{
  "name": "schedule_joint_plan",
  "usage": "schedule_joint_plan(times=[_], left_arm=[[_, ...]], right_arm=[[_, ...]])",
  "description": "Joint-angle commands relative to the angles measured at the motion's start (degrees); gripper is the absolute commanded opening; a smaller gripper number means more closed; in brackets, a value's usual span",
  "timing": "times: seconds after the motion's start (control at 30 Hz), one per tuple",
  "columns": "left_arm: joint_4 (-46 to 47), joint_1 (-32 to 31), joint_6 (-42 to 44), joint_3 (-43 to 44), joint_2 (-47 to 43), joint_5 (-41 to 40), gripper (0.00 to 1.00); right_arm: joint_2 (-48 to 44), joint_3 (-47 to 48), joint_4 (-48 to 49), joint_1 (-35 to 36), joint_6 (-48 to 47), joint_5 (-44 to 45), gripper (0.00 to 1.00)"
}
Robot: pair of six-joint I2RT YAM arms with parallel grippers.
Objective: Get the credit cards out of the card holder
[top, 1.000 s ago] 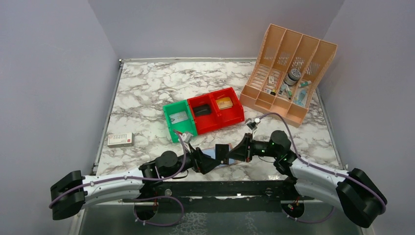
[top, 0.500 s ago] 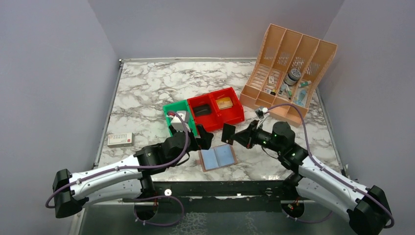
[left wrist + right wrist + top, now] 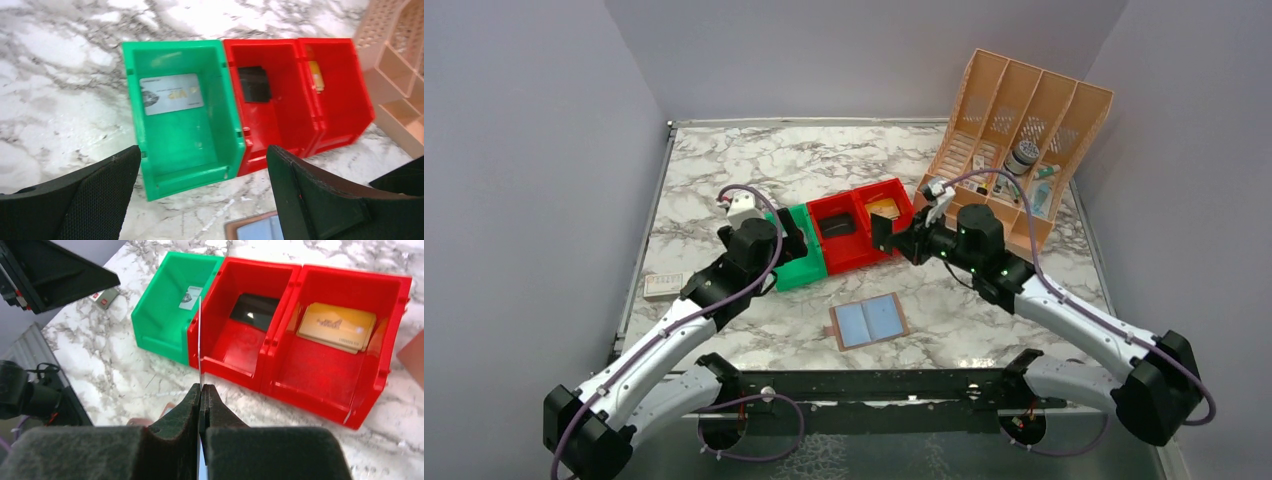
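The card holder [image 3: 869,321] lies open and flat on the marble, its pale blue pockets up; a corner of the holder [image 3: 252,231] also shows below my left fingers. My right gripper [image 3: 900,241] [image 3: 201,388] is shut on a dark credit card [image 3: 883,232], held upright above the red bins and seen edge-on as a thin card [image 3: 199,335]. My left gripper [image 3: 796,238] [image 3: 202,150] hangs open and empty over the green bin [image 3: 182,125]. A silver card [image 3: 171,93], a dark card [image 3: 255,83] and a gold card [image 3: 337,326] lie in the bins.
The green bin [image 3: 802,266] and two red bins [image 3: 854,248] stand in a row mid-table. A peach file organizer [image 3: 1014,150] holding small items is at the back right. A small red-and-white box [image 3: 664,286] lies at the left edge.
My left gripper opened fully and moved from the card holder back and left to the green bin. My right gripper carried the dark card up and away from the holder toward the red bins.
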Motion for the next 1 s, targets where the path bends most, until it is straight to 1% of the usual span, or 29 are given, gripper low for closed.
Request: schedule_joint_plan(times=[0.0,0.03,0.1,0.17,0.3,0.43,0.53,0.6,0.67,0.77,0.83,0.97], left_arm=[[-3.3,6.0,-0.9,-4.1,-2.4,9.5,0.99],[-3.4,6.4,-1.6,-5.4,-3.7,9.7,0.99],[-2.9,6.5,-2.6,-8.0,-6.3,10.6,0.99],[-2.0,6.5,-2.6,-10.1,-8.6,12.2,0.99],[-1.1,6.5,-0.9,-11.7,-11.4,14.9,0.99],[-1.0,6.5,0.2,-12.2,-11.9,15.5,0.99],[-0.1,6.5,1.0,-13.1,-11.7,15.3,0.99],[-0.2,6.5,1.2,-13.4,-11.1,15.3,0.99],[-0.6,6.5,1.6,-13.5,-10.8,15.6,0.99],[-0.8,6.5,1.6,-13.5,-10.8,16.2,0.99],[-0.7,6.5,1.6,-13.5,-11.2,16.5,0.99],[-0.5,6.5,1.6,-13.9,-11.8,16.3,0.99]], right_arm=[[7.7,6.8,0.9,-0.1,-9.6,-0.6,0.01],[9.9,8.4,0.7,0.2,-11.5,0.4,0.01],[13.6,11.9,0.7,1.7,-14.3,5.0,0.01],[16.3,13.2,3.0,3.0,-18.2,6.7,0.01],[21.2,13.7,8.8,6.1,-29.3,10.6,0.01],[25.5,13.2,14.1,7.3,-37.8,11.5,0.01],[27.6,11.1,19.9,7.5,-40.2,7.7,0.01],[29.4,11.0,21.8,7.9,-42.0,6.2,0.01],[31.8,12.0,22.4,8.1,-42.9,7.4,0.01],[35.8,15.2,19.8,8.2,-45.6,11.2,0.01],[38.0,16.1,20.7,8.3,-47.6,12.9,0.01],[40.2,17.1,21.8,8.3,-50.7,12.1,0.01]])
